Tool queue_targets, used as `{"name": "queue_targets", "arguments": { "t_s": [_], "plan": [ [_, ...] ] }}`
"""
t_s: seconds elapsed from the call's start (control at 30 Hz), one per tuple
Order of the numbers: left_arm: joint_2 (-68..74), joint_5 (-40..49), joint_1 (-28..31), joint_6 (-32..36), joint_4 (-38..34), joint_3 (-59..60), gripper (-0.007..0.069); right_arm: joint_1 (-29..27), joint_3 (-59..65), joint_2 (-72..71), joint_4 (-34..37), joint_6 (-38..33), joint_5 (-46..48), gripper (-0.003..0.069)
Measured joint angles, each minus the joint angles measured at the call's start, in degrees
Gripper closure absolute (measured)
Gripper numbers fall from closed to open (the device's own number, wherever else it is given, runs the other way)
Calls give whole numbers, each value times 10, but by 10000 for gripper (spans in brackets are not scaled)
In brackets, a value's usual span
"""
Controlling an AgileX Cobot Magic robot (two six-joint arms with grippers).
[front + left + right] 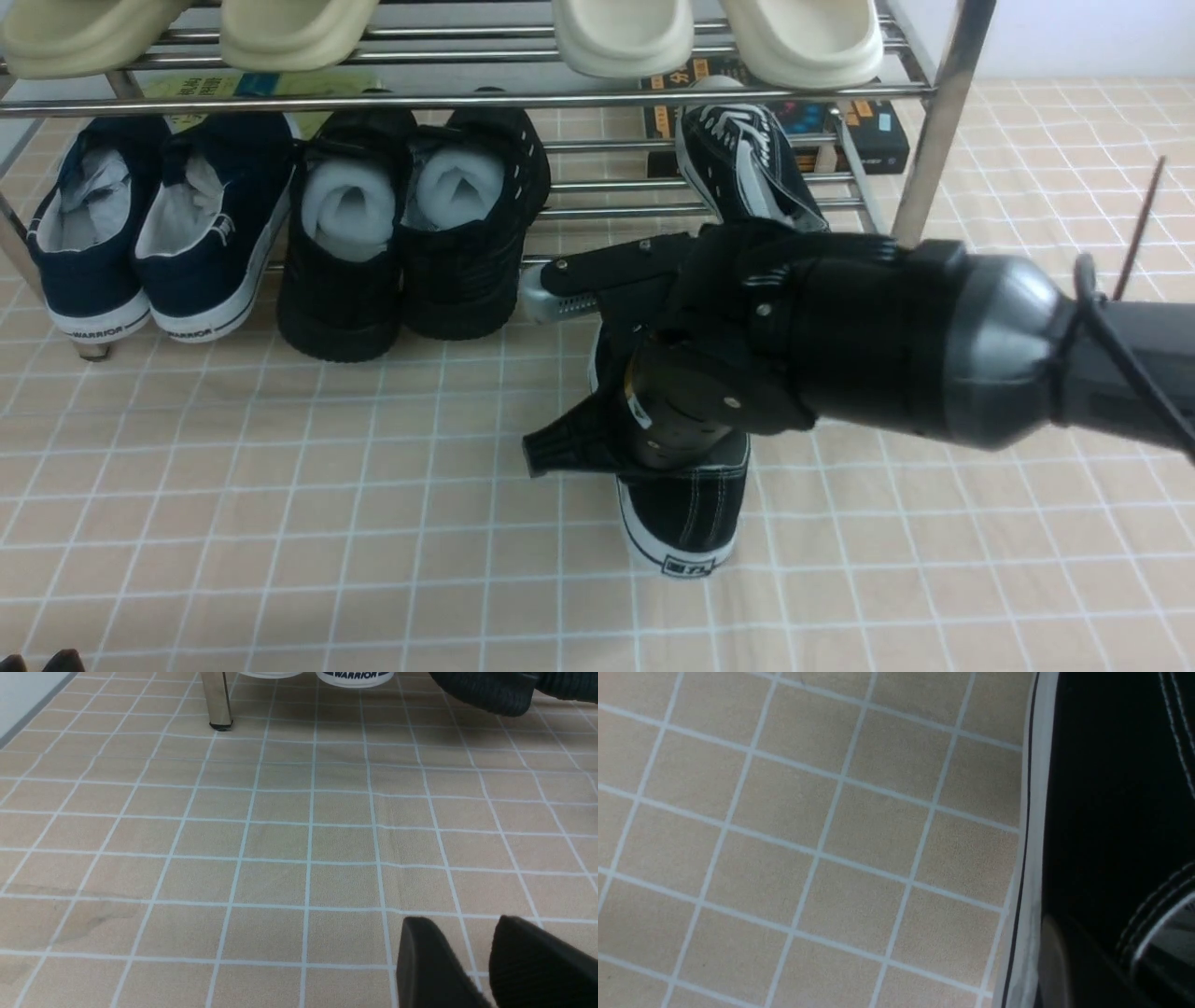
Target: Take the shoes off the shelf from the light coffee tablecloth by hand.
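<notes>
One black canvas shoe (686, 527) hangs in my right gripper just above the light coffee tablecloth (280, 485) in front of the shelf (467, 98), heel toward me. Its mate (747, 163) leans tilted on the shelf's lower bars. My right gripper (597, 448) reaches in from the right and holds the shoe by its side, low over the cloth. In the right wrist view one finger (1059, 961) presses the outer side of that shoe (1111, 788); the other finger is hidden. My left gripper (462, 933) hovers open over bare cloth, holding nothing.
Navy sneakers (149, 233) and black foam-stuffed shoes (411, 233) fill the lower tier's left half. Cream slippers (280, 28) line the upper tier. A dark box (868, 131) lies behind the rack. A chrome leg (217, 700) stands ahead of the left gripper.
</notes>
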Motion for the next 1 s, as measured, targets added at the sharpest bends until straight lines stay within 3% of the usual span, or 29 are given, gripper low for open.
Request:
{"name": "queue_targets", "arguments": {
  "t_s": [0.17, 0.3, 0.4, 0.43, 0.5, 0.57, 0.67, 0.83, 1.0],
  "plan": [
    [0, 0, 0, 0, 0, 0, 386, 0, 0, 22, 4, 1, -15, 545],
    [0, 0, 0, 0, 0, 0, 386, 0, -6, 23, 32, -6, -23, 375],
    [0, 0, 0, 0, 0, 0, 386, 0, -35, 23, 60, -44, 11, 271],
    [0, 0, 0, 0, 0, 0, 386, -1, -59, 23, 75, -85, 46, 233],
    [0, 0, 0, 0, 0, 0, 386, -4, -96, 23, 90, -150, 94, 220],
    [0, 0, 0, 0, 0, 0, 386, -11, -140, 23, 102, -206, 144, 247],
    [0, 0, 0, 0, 0, 0, 386, -33, -191, 22, 103, -253, 189, 354],
    [0, 0, 0, 0, 0, 0, 386, -102, -230, 22, 102, -275, 203, 639],
    [0, 0, 0, 0, 0, 0, 386, -165, -232, 22, 102, -292, 178, 659]
  ]
}}
